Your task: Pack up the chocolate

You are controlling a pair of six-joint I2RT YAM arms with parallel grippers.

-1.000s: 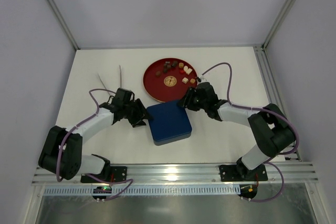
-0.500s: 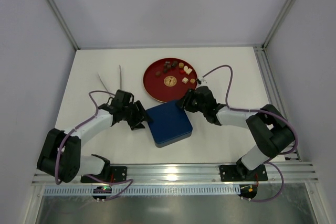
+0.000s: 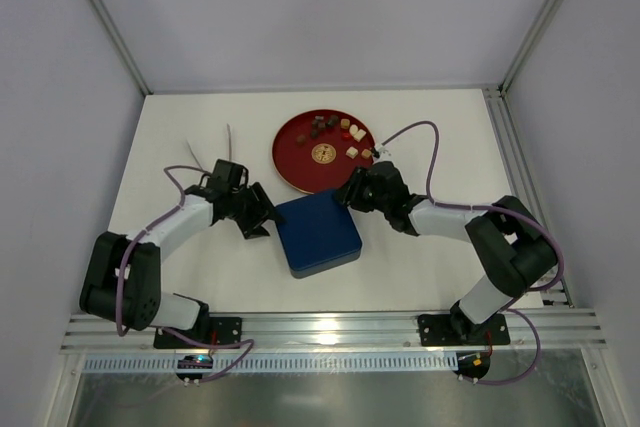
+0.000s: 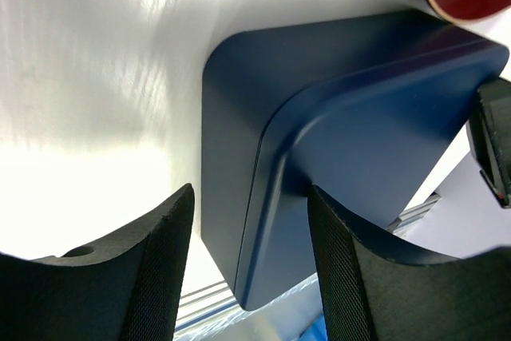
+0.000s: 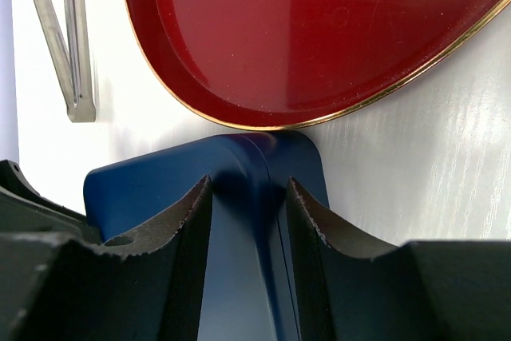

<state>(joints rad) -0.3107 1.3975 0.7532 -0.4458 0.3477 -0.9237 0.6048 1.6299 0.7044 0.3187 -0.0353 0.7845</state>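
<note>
The left gripper [image 4: 249,197], spread wide, and the right gripper [image 5: 247,189], its grip unclear, are straddling the back corners of the blue box [image 3: 320,235], likely to open it for the chocolate [image 3: 320,128] beyond.

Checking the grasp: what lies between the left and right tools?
The dark blue box, in the top view; left tool and right tool each straddle its edge.

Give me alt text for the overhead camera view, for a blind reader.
Reaching from the near edge of a white table, the left gripper and right gripper sit at the back corners of a dark blue square box. Behind it, a round red plate holds brown and cream chocolates and a gold emblem; metal tongs lie to its left.
</note>
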